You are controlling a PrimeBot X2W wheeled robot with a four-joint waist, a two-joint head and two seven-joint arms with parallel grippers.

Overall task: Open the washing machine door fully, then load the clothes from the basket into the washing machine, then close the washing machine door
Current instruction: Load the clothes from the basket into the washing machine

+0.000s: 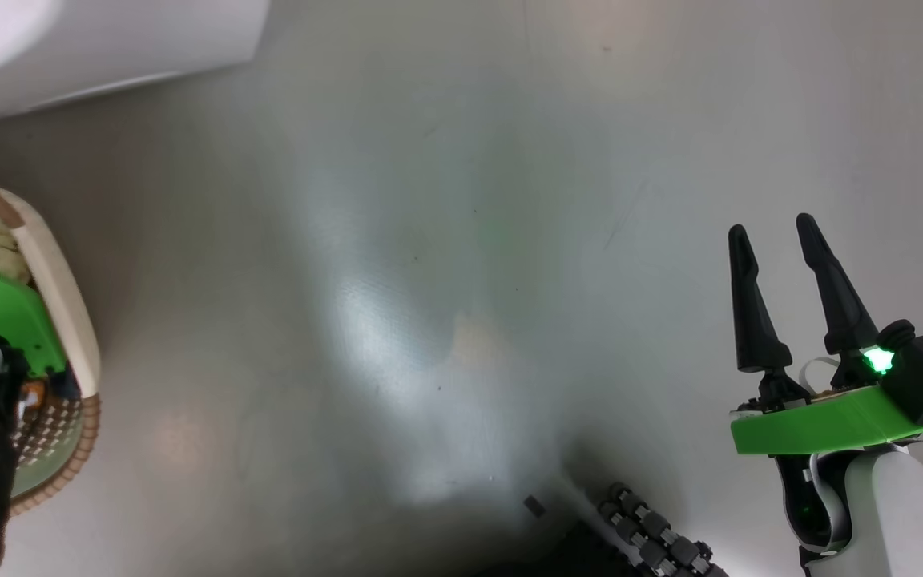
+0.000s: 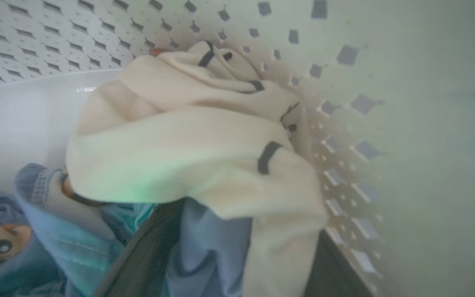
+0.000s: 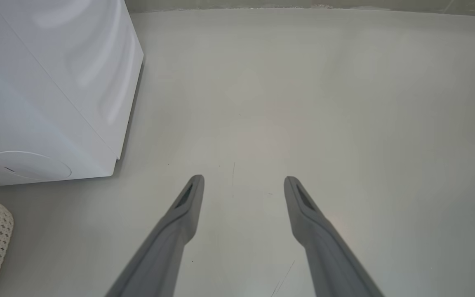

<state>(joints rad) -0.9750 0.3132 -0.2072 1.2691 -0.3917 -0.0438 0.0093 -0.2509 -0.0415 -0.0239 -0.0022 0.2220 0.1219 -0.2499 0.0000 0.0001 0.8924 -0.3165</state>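
Inside the basket (image 2: 97,24), cream garment (image 2: 188,140) draped over light-blue clothes (image 2: 76,247)

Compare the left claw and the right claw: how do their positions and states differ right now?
The left claw is down inside the cream perforated plastic basket, while the right claw hangs over bare grey floor. The left claw's dark fingers are half buried under a cream-white garment and light-blue fabric; the right claw's touch nothing. Both stand open.

Bare floor (image 3: 303,103) beside washing machine (image 3: 35,103)
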